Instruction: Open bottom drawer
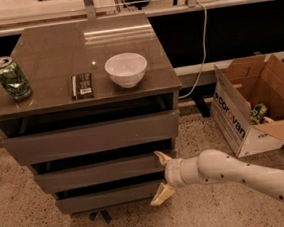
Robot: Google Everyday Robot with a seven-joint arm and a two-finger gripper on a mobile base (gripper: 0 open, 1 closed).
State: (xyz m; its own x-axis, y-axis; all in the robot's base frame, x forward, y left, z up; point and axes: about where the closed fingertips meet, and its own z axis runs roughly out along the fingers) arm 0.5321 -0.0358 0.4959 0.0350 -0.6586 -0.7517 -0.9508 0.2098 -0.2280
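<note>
Camera view: cabinet at left, gripper at its lower right corner.
On the cabinet top stand a green can, a dark flat packet and a white bowl. The bottom drawer is the lowest front, just above the floor, directly left of the gripper. Gripper fingers are spread wide, holding nothing: the upper one at the middle drawer right end, the lower one at the bottom drawer's right corner; contact cannot be told. The white arm reaches in from the lower right, nearly level, wrist pointing left. A cardboard box stands at right.
</note>
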